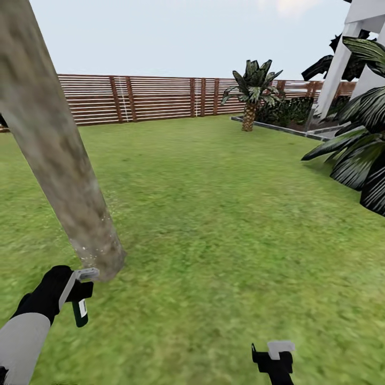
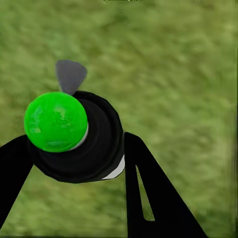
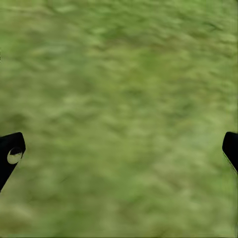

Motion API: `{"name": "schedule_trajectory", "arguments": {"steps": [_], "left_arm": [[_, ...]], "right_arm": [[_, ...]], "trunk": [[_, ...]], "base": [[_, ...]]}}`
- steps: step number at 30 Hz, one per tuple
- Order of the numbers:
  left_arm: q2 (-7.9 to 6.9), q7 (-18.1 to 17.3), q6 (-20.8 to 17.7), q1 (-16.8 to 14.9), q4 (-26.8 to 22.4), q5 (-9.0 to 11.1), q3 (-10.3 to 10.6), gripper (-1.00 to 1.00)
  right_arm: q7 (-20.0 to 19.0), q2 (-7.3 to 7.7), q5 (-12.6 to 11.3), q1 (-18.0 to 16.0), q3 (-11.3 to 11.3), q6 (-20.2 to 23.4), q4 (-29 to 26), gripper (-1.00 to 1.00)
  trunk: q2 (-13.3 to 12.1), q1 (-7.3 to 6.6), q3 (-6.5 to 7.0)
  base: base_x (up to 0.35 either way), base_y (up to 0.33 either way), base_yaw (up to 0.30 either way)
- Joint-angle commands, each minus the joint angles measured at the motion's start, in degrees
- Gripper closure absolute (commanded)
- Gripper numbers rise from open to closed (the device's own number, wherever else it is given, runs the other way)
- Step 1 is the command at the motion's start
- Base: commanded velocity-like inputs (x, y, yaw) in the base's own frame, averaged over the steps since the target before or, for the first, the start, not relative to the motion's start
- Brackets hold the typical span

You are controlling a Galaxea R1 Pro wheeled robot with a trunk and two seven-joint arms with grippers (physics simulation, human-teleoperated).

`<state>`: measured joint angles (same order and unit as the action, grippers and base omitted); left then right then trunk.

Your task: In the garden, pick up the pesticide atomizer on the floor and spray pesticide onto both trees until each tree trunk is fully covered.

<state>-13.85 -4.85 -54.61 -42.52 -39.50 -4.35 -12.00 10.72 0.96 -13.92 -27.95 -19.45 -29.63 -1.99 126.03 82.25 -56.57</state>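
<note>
A: Head view first. What's the left claw [image 1: 80, 299] doing?

B: It holds the atomizer [image 1: 80, 310] low at the left, just beside the foot of the trunk [image 1: 59, 160]. Fine whitish specks of pesticide [image 1: 109, 206] show along the trunk's lower right edge. The right claw [image 1: 274, 359] hangs over the grass [image 1: 214, 214], well apart from the trunk.

A: Anything in the way?

B: Not really. A palm [image 1: 250, 91] and the fence [image 1: 139, 99] stand far back; dark fronds [image 1: 358, 155] and a white frame [image 1: 342, 59] sit off to the right.

A: Left wrist view?

B: The fingers [image 2: 148, 188] press on either side of the bottle, whose green top [image 2: 55, 121] faces the camera, with a grey nozzle tip [image 2: 70, 75] beyond it. Grass lies behind.

A: Right wrist view?

B: Fingertips [image 3: 11, 153] at both edges, set wide, with nothing between but grass.

A: What could go wrong?

B: I'd judge the nozzle sits low, so the upper trunk may stay bare. I can't tell whether it's aimed at the trunk; spray might land on the grass. Being this close, an arm swing could knock the bottle against the trunk.
</note>
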Motion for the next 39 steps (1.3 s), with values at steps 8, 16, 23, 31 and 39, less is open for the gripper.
{"name": "schedule_trajectory", "arguments": {"steps": [8,16,23,31,39], "left_arm": [[-0.3,-0.67,-2.84,-1.06,-5.23,-0.51,-0.26,1.0],[-0.17,-0.62,-2.99,-5.13,-5.16,-0.72,-0.15,1.0],[-0.37,-0.6,-2.95,-5.07,-5.02,-0.73,-0.12,1.0],[-0.56,-0.6,-2.95,-5.04,-4.89,-0.74,-0.13,1.0],[-0.56,-0.6,-2.95,-5.12,-4.89,-0.75,-0.13,1.0]], "right_arm": [[0.18,0.02,-0.41,0.0,-0.5,-0.08,-0.03,-1.0],[0.18,0.08,-0.41,0.0,-0.5,-0.09,-0.03,-1.0],[0.27,0.1,-0.41,0.0,-0.47,-0.17,-0.03,-1.0],[0.23,0.1,-0.41,0.0,-0.5,-0.14,-0.03,-1.0],[0.18,0.1,-0.41,0.0,-0.5,-0.16,-0.03,-1.0]], "trunk": [[0.02,0.01,-0.05],[0.02,0.01,-0.05],[0.02,0.01,-0.05],[0.02,0.01,-0.05],[0.02,0.01,-0.05]], "base": [[0.122,-0.059,0.278],[0.014,-0.006,0.194],[0.22,-0.156,0.005],[0.071,-0.256,0.0],[0.016,-0.273,0.0]]}}
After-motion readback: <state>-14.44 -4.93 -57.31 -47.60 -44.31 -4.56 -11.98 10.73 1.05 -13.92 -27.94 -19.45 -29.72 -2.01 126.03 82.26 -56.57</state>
